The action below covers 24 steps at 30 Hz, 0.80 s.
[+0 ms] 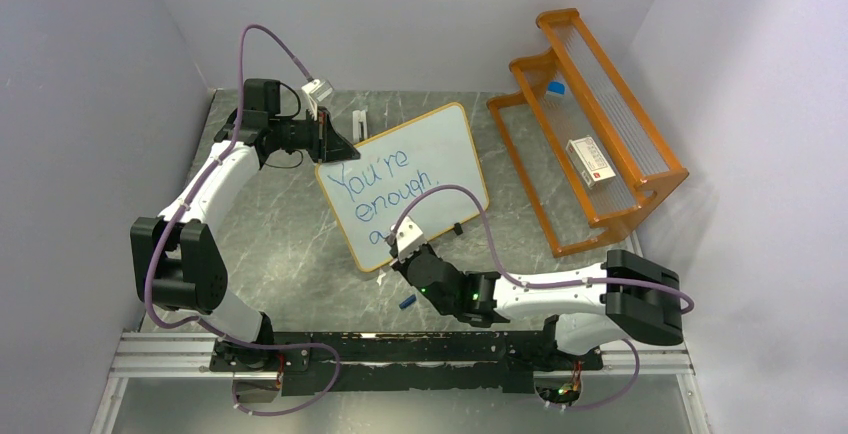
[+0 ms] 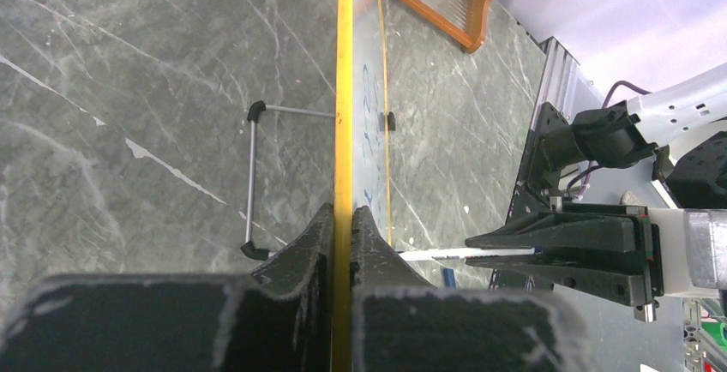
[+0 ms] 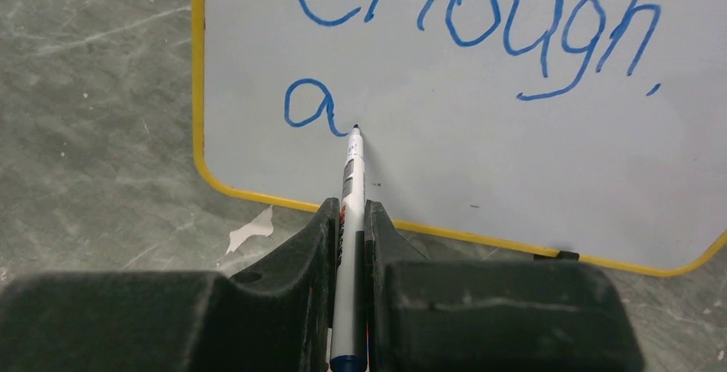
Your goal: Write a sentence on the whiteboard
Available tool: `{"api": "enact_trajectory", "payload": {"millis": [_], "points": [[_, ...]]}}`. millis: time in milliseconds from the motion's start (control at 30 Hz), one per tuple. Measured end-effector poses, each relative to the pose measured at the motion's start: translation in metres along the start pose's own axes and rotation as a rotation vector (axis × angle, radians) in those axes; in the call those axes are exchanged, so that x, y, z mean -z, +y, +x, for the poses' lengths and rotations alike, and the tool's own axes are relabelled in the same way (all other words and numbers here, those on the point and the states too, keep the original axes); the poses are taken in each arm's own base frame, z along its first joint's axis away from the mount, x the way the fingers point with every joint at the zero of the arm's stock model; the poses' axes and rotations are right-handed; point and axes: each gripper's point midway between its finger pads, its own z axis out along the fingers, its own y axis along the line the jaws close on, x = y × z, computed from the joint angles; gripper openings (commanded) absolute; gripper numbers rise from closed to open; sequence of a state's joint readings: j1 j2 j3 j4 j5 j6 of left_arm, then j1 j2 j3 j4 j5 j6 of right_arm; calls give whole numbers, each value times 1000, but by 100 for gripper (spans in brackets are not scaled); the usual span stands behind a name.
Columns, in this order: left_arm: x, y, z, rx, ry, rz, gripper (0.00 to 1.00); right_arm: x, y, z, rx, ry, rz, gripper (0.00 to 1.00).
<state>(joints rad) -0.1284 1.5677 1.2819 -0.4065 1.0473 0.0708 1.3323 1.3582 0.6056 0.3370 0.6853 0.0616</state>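
The whiteboard (image 1: 410,179) stands tilted on the table, with "You're enough." and a lone "a" in blue ink. My left gripper (image 1: 330,139) is shut on its upper left edge; in the left wrist view (image 2: 343,218) the jaws clamp the yellow frame (image 2: 345,89). My right gripper (image 1: 405,254) is shut on a white marker (image 3: 351,218) at the board's lower left. The marker tip (image 3: 356,129) touches the whiteboard (image 3: 480,158) just right of the "a" (image 3: 310,106). The marker also shows in the left wrist view (image 2: 463,254).
An orange wooden rack (image 1: 590,124) stands at the back right, holding a small box (image 1: 589,162) and a blue-capped item (image 1: 555,88). A blue marker cap (image 1: 406,303) lies on the table near my right gripper. A white object (image 1: 359,124) lies behind the board.
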Motion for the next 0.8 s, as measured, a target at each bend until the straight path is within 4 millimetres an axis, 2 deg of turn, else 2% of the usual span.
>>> {"api": "enact_trajectory", "payload": {"millis": [600, 800], "points": [[0, 0, 0, 0, 0, 0, 5, -5, -8, -37, -5, -106, 33, 0], [0, 0, 0, 0, 0, 0, 5, -8, -7, -39, -3, -111, 32, 0]]}}
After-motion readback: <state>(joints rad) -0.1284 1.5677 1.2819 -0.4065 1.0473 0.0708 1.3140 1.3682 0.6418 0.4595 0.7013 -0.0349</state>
